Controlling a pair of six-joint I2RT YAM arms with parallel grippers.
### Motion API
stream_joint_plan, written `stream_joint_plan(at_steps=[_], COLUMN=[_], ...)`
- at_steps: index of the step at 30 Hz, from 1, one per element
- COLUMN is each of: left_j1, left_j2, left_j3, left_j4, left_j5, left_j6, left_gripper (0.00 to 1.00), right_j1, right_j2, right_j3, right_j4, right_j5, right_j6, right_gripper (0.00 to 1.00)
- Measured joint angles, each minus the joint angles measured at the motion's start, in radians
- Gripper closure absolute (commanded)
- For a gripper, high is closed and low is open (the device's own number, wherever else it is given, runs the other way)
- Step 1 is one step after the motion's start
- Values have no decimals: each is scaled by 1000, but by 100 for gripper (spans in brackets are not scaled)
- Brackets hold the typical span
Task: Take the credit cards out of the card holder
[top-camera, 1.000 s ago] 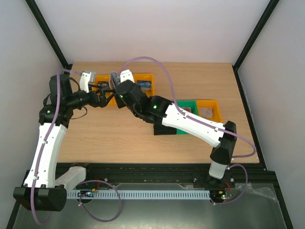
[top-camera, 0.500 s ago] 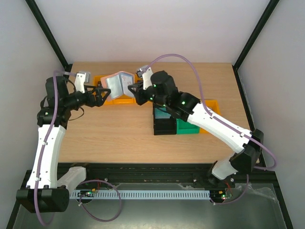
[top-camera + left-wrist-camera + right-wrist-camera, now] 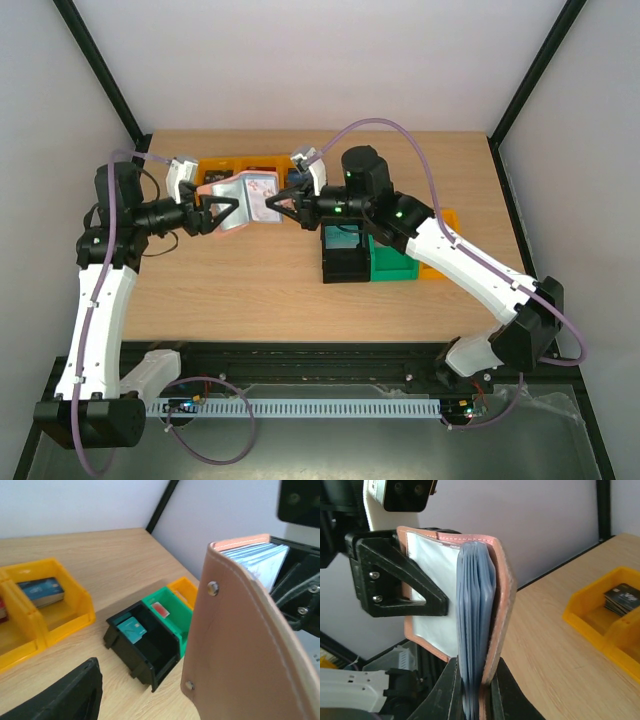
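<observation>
The card holder (image 3: 250, 197) hangs open in the air between my two grippers. Its reddish-brown outside fills the right of the left wrist view (image 3: 250, 645). My right gripper (image 3: 283, 208) is shut on one cover and the stack of pale blue sleeves (image 3: 476, 685). My left gripper (image 3: 222, 214) looks open: one finger (image 3: 405, 590) lies against the pale inner flap, and the other finger (image 3: 70, 695) stands apart from the outside. A white card with red markings shows in the sleeve on the right. A teal credit card (image 3: 131, 629) lies in the black bin.
The black bin (image 3: 345, 268) and a green bin (image 3: 395, 265) holding a red card (image 3: 161, 609) stand mid-table. A yellow bin (image 3: 450, 215) stands at their right. Yellow bins (image 3: 225, 165) at the back left hold a dark card (image 3: 42, 591).
The holder is still in the air by the back yellow bins and is now open. It has come slightly nearer. The right arm's elbow has swung from left to right.
</observation>
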Motion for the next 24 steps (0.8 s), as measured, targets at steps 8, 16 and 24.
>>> stream_joint_plan(at_steps=[8, 16, 24], left_j1=[-1, 0, 0], left_j2=[-16, -10, -10], left_j3=[0, 0, 2], left_j4=[-3, -29, -70], left_j5=[105, 121, 150], left_j6=[9, 43, 90], left_gripper=[98, 98, 98], right_j1=[-3, 5, 5], right_j2=[14, -7, -12], right_j3=[-8, -26, -53], right_j4=[58, 74, 73], right_j5=[-100, 6, 89], right_j6=[16, -10, -63], right_gripper=[84, 70, 41])
